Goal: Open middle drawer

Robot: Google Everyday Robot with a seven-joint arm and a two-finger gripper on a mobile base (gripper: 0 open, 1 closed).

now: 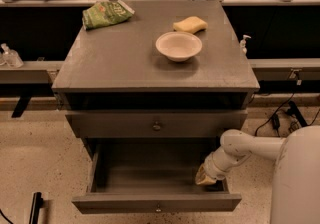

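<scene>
The middle drawer (pixel 156 202) is pulled out, a wide shallow grey tray with a flat front and a small round knob (pixel 158 209) at its centre. Its inside looks empty. My gripper (pixel 205 178) is down inside this drawer at its right front corner, close to the right wall. My white arm (pixel 240 147) reaches in from the right. The top drawer (pixel 120 124), with its own knob (pixel 156 126), is pushed in above it. The lowest drawer is hidden under the open one.
On the cabinet top (pixel 115 63) stand a white bowl (pixel 178 45), a yellow sponge (pixel 190 24) and a green chip bag (pixel 106 14). My white base (pixel 300 178) fills the lower right. A black object (pixel 35 207) lies on the floor at left. Cables (pixel 280 113) trail at right.
</scene>
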